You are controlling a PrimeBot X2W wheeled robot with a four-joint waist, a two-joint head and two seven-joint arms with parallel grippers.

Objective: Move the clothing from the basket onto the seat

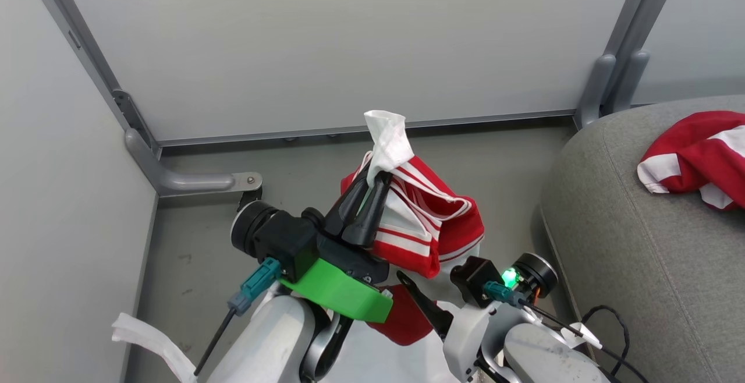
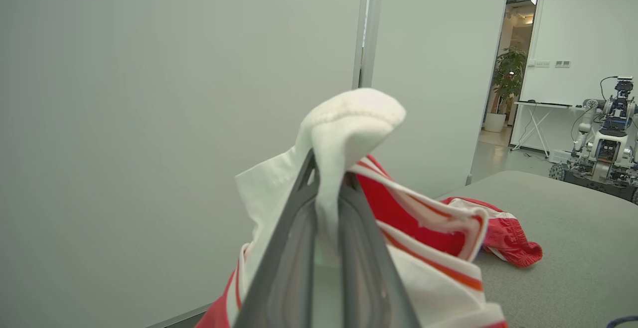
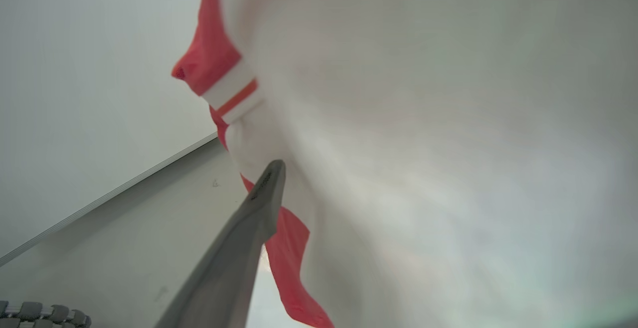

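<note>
at the tips of the left gripper (image 1: 372,185), whose two dark fingers are pressed together, a white fold of a red and white garment (image 1: 428,226) is clamped, and the fold pokes up past the fingertips. from that pinch the garment hangs over the floor, its long axis running down and back toward the robot, with a striped opening gaping on the sofa side. its lower end is hidden behind the arms. just below sits the right gripper (image 1: 420,300). one finger (image 3: 266,193) is beside the hanging cloth and the other is covered by it, so i cannot tell whether it is open or shut. seen from the right wrist, the cloth is a close white blur. a second red and white piece (image 1: 698,153) lies crumpled on the grey sofa (image 1: 628,243), cut off at the right edge of the head view and well apart from the held one.
</note>
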